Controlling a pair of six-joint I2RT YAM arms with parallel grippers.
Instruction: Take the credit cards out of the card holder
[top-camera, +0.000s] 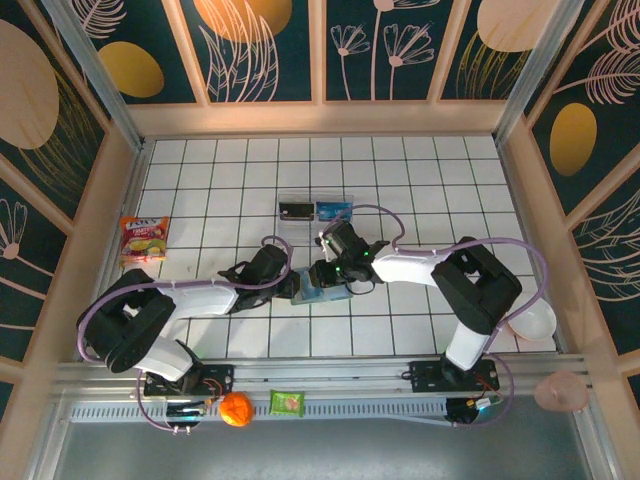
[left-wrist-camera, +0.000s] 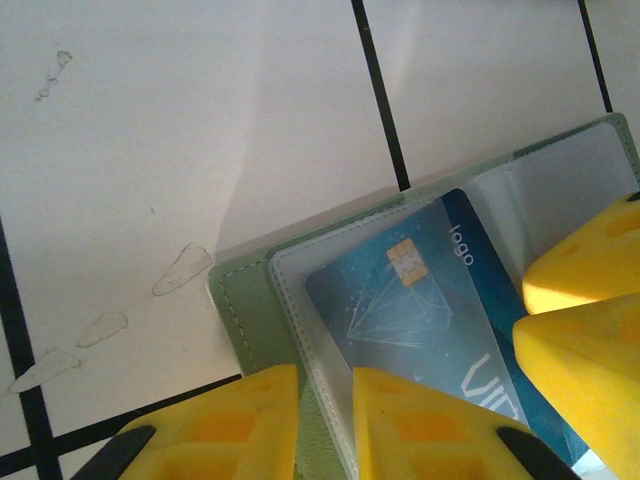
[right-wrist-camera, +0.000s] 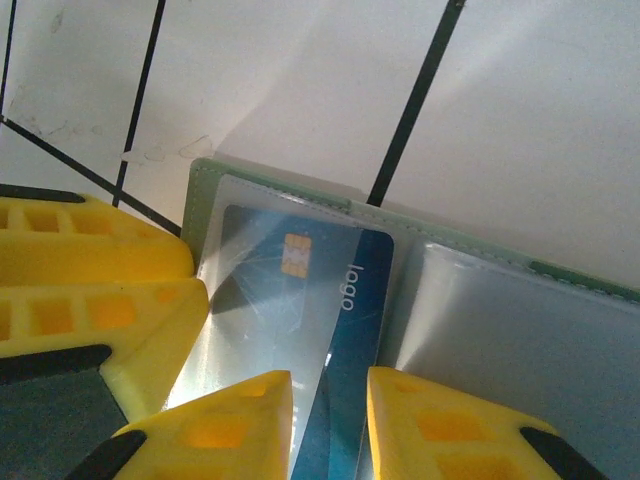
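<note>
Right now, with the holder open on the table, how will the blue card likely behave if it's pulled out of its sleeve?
The blue card looks thin and flat, so probably stiff and light. Its glossy clear sleeve suggests it slides easily, though a snug pocket could drag. The card holder looks light and may shift along unless pinned.

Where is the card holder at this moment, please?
In the top view the card holder lies open at mid-table, where the left gripper and right gripper meet, on the near side of the clear tray.
</note>
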